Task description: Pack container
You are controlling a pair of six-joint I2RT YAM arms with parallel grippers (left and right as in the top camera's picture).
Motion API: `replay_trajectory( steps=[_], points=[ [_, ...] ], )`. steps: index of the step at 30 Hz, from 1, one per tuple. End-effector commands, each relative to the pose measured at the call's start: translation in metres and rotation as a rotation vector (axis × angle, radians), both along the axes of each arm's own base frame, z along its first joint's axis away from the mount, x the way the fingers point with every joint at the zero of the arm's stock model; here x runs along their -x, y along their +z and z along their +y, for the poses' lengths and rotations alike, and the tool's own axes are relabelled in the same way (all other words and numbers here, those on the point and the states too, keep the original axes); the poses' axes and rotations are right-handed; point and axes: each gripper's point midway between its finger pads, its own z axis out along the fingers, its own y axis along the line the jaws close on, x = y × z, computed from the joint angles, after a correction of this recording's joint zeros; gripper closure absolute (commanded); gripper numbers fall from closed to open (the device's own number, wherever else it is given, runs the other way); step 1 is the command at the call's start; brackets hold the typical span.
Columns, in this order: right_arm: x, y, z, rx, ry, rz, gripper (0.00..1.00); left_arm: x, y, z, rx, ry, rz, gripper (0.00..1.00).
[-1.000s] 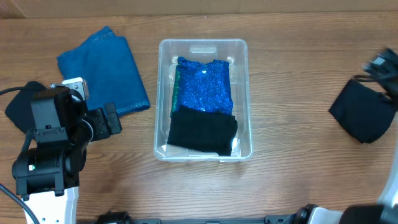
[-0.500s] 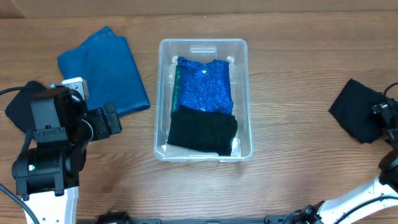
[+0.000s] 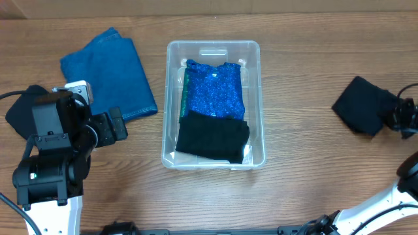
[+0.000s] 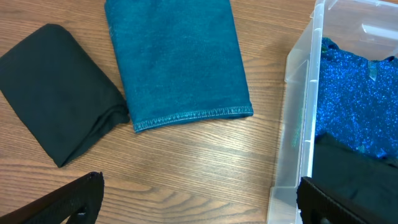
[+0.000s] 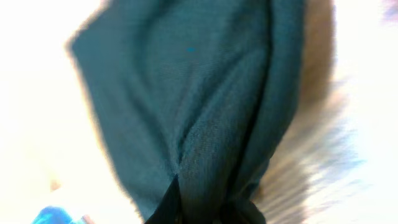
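overhead: container (image 3: 256, 98) left of right gripper (image 3: 392, 116) pinching cloth (image 3: 358, 112)

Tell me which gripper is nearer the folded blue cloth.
Left. The left gripper sits right beside the blue cloth; the right gripper is far across the container, gripping a black cloth.

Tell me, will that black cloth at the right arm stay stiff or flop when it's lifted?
Probably floppy: the black cloth bunches into folds where the right gripper pinches it. Likely light too, being thin fabric. It seems unlikely to slip, gathered tightly in that grip.
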Motion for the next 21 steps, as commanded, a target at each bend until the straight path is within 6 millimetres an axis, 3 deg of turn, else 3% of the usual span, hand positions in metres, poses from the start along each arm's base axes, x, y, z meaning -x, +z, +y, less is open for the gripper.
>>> replay_trajectory(
  steps=[1, 3, 5, 7, 8, 9, 10, 12, 16, 21],
  points=[
    [-0.052, 0.132, 0.042, 0.112, 0.184, -0.325, 0.96, -0.002, 0.007, 0.000, -0.002, 0.009, -0.016, 0.00],
    [-0.063, 0.190, 0.091, 0.201, 0.356, -0.433, 0.96, -0.001, 0.007, 0.000, -0.001, 0.009, -0.014, 0.00],
    [-0.067, 0.239, 0.156, 0.290, 0.551, -0.526, 0.96, -0.001, 0.007, 0.000, -0.002, 0.009, -0.014, 0.00],
    [-0.061, 0.267, 0.212, 0.376, 0.727, -0.584, 0.96, -0.001, 0.007, 0.000, -0.001, 0.009, -0.014, 0.00],
    [-0.054, 0.279, 0.252, 0.447, 0.868, -0.622, 0.96, -0.001, 0.007, 0.000, -0.002, 0.009, -0.014, 0.00],
    [-0.046, 0.284, 0.282, 0.501, 0.976, -0.644, 0.96, -0.001, 0.007, 0.000, -0.002, 0.009, -0.014, 0.00],
    [-0.035, 0.285, 0.317, 0.553, 1.110, -0.667, 0.96, -0.001, 0.007, 0.000, -0.002, 0.009, -0.014, 0.00],
    [-0.013, 0.276, 0.368, 0.595, 1.315, -0.679, 0.96, -0.001, 0.007, 0.000, -0.002, 0.009, -0.014, 0.00],
    [0.047, 0.239, 0.439, 0.565, 1.700, -0.638, 0.96, -0.001, 0.007, 0.000, -0.002, 0.009, -0.014, 0.00],
    [0.106, 0.179, 0.471, 0.440, 1.995, -0.492, 0.96, -0.001, 0.007, 0.000, -0.002, 0.009, -0.014, 0.00]
  ],
)
